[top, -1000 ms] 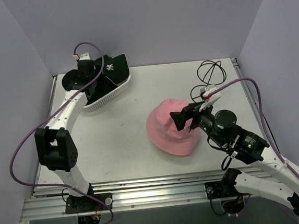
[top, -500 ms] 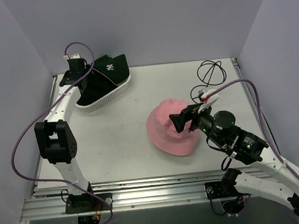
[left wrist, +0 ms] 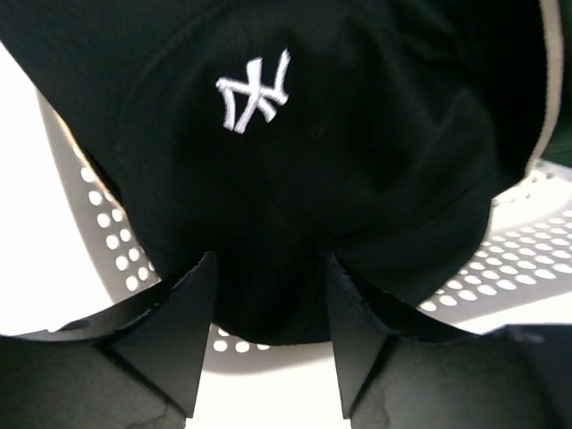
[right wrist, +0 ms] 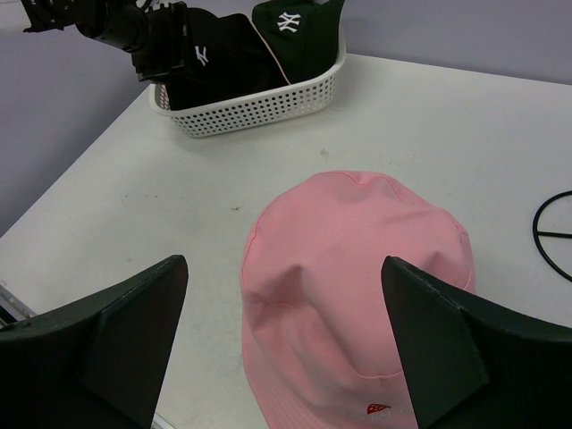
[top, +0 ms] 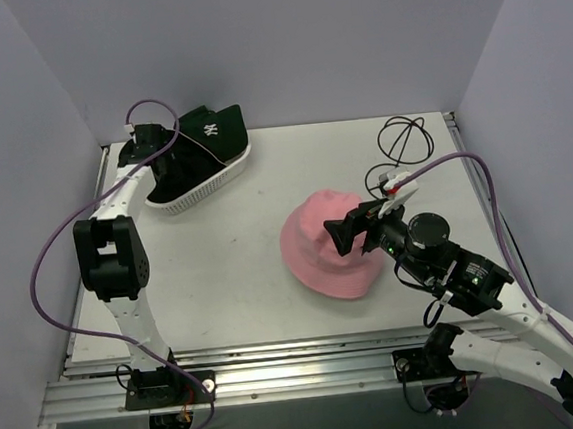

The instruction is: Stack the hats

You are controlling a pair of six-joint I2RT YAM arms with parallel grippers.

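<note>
The black cap (left wrist: 295, 161), lying in the basket (left wrist: 527, 259), is found straight ahead of the nearer left gripper (left wrist: 271, 268), whose half-open fingers are set astride its near edge, nothing clamped.

The left arm (top: 124, 197) and right arm (top: 473, 278) share white links, black joint housings, looping purple cables (top: 33, 289) and black wedge-shaped fingers (right wrist: 116, 331).

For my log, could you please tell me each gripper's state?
Left gripper: open, straddling the black fabric baseball cap.
Right gripper: open, empty, by the pink fabric bucket hat.
</note>
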